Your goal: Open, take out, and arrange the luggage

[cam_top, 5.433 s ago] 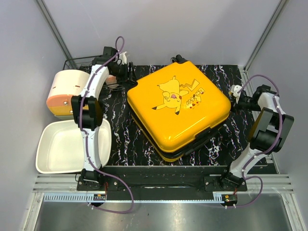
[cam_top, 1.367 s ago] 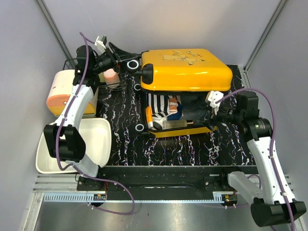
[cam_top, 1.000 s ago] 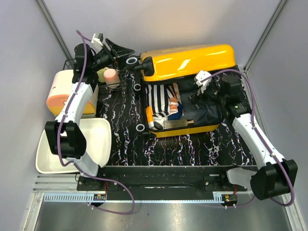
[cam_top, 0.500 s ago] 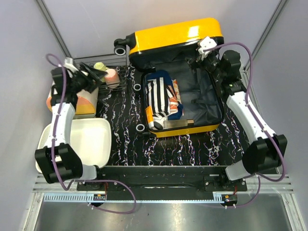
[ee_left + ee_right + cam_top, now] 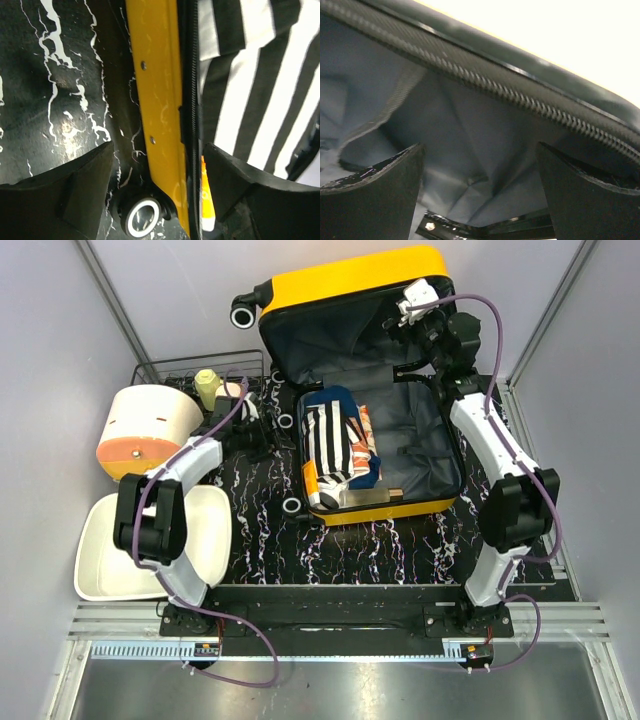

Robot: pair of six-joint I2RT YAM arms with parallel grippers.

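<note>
The yellow luggage [image 5: 340, 285] lies open, its lid swinging back towards the rear wall and its dark grey lining [image 5: 425, 445] showing. A black-and-white striped cloth [image 5: 325, 435] and blue and orange items fill the left part of the base. My left gripper [image 5: 262, 428] is open at the base's left side. In the left wrist view the yellow rim [image 5: 157, 100] runs between its fingers [image 5: 85, 185], above a black wheel [image 5: 142, 222]. My right gripper [image 5: 415, 328] is open high up at the lid, facing the lining [image 5: 480, 130] and the zipper [image 5: 520, 97].
A cream-and-orange round container [image 5: 145, 430] stands at the left, with a white tray [image 5: 110, 550] in front of it. A wire basket [image 5: 190, 370] at the back left holds a pale bottle [image 5: 207, 387]. Grey walls close in on three sides.
The lid has swung further up and back, and my right gripper has risen with it. My left arm has come from the basket over to the suitcase's left rim.
</note>
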